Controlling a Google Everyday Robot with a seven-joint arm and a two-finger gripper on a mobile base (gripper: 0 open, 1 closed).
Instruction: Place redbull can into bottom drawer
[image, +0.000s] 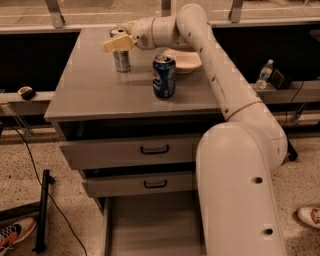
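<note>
The redbull can, slim and silver-grey, stands upright at the back left of the grey cabinet top. My gripper is at the can's upper part and covers it from the front, with the arm reaching in from the right. The bottom drawer is pulled out at the foot of the cabinet, and its flat floor shows nothing on it. My arm's large white base segment hides the drawer's right side.
A blue Pepsi can stands mid-top, right of and nearer than the redbull can. A white bowl sits behind it. Two upper drawers with black handles are slightly open. A water bottle, shoes and a black stand are around.
</note>
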